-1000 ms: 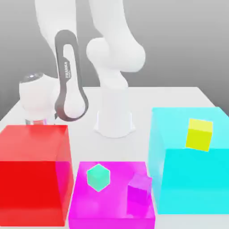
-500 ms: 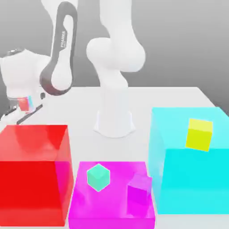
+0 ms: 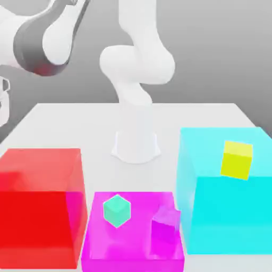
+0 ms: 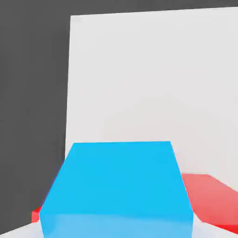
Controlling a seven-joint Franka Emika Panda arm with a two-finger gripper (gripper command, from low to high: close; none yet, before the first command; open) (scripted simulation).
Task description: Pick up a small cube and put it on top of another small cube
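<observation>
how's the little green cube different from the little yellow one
The teal-green cube sits in the low magenta box, which it shares with a purple cube; the yellow cube is alone in the taller cyan box, so it stands higher. The green one is toward the exterior view's left, the yellow toward its right. Both look similar in size and appear tilted.

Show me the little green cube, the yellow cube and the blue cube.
green cube (image 3: 116, 210), exterior view, its front corner.
yellow cube (image 3: 237, 159), exterior view, middle of its front face.
blue cube (image 4: 120, 179), hand view, its top face.
</observation>
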